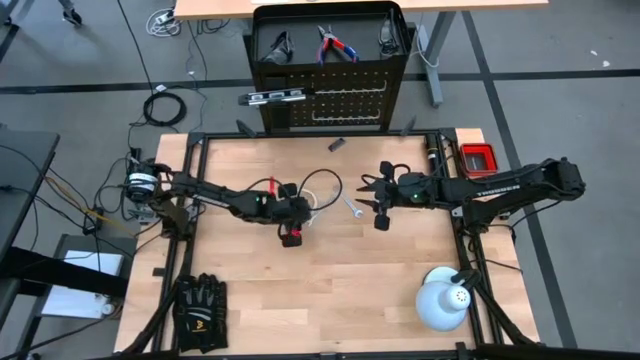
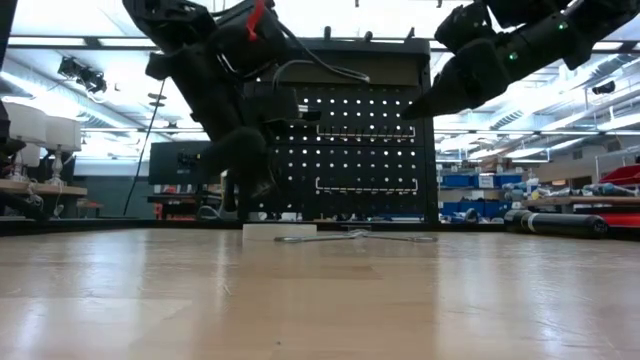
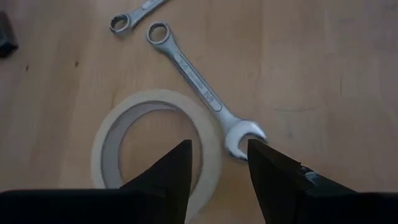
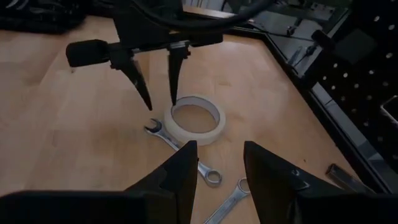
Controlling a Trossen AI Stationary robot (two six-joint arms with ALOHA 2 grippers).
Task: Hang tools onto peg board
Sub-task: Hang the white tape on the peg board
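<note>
The white tape roll [image 3: 152, 134] lies flat on the table with two silver wrenches [image 3: 198, 87] [image 3: 129, 17] beside it. My left gripper [image 3: 217, 155] stands open just above the roll, pointing steeply down. One fingertip [image 4: 173, 99] is over the roll's rim and the other [image 4: 148, 104] is outside it, near the larger wrench [image 4: 180, 149]; I cannot tell whether either touches. My right gripper [image 4: 221, 168] hangs open and holds nothing, above the table to the right of the wrenches [image 1: 350, 208]. The peg board [image 1: 330, 105] stands at the far edge, with pliers [image 1: 335, 45] on its top shelf.
Black gloves [image 1: 200, 310] lie at the near left and a white dome lamp [image 1: 445, 300] at the near right. A red box [image 1: 477, 155] sits at the far right, and a small dark piece [image 1: 337, 145] lies before the peg board. A silver bar [image 1: 270, 97] sticks out at the board's left.
</note>
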